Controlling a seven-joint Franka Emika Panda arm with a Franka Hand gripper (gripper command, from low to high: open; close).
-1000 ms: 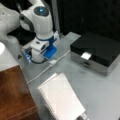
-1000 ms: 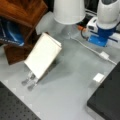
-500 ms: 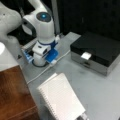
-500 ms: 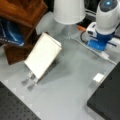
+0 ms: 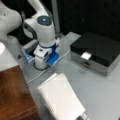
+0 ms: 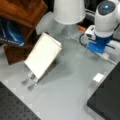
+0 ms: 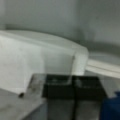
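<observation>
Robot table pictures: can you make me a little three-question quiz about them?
1. True or false: the black box has a small white tag on it.
2. What stands propped up on the grey table? A) white notebook B) red ball C) green cup
3. Fill in: the gripper points down next to something ____ in colour.

Key: 1 true; 2 A; 3 blue.

Notebook [image 5: 61, 98] at front view's bottom; box [image 5: 96, 52] right; tool [image 5: 41, 63] left.
</observation>
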